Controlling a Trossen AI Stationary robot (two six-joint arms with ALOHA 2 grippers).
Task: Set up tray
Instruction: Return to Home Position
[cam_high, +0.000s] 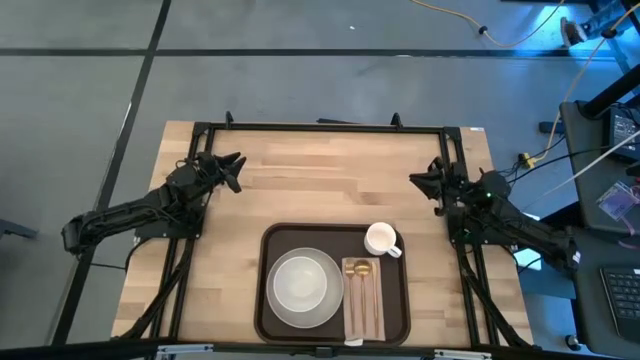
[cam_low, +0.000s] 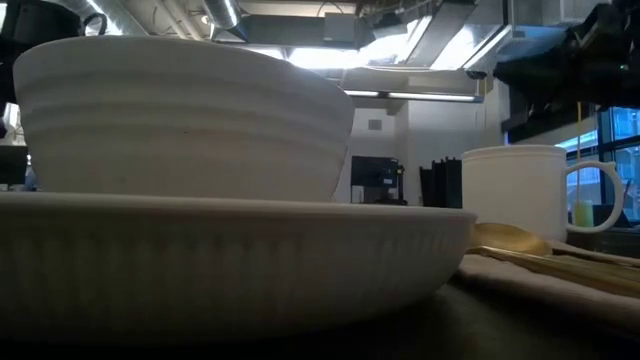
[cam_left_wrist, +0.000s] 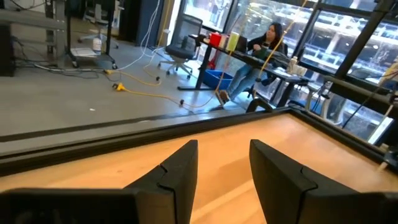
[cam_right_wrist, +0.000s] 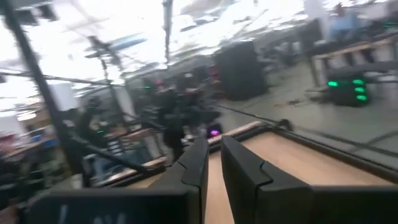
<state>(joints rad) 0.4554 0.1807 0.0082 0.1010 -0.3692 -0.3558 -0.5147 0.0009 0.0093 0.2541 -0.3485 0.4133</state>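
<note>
The dark brown tray (cam_high: 262, 290) lies at the table's near middle. On it a white plate (cam_high: 276, 310) carries a white bowl (cam_high: 300, 280), which also shows in the low view (cam_low: 180, 120). A white mug (cam_high: 381, 240) stands at the tray's far right corner. Gold cutlery (cam_high: 360, 285) lies on a beige napkin (cam_high: 377, 312). My left gripper (cam_high: 236, 170) is open and empty at the table's far left, well away from the tray. My right gripper (cam_high: 425, 180) is at the far right, empty, with only a narrow gap between its fingers (cam_right_wrist: 214, 168).
A black frame (cam_high: 320, 127) runs along the table's far edge and down both sides. Bare wood lies between the two grippers, beyond the tray. A person sits at a desk (cam_left_wrist: 261, 46) in the room beyond the table.
</note>
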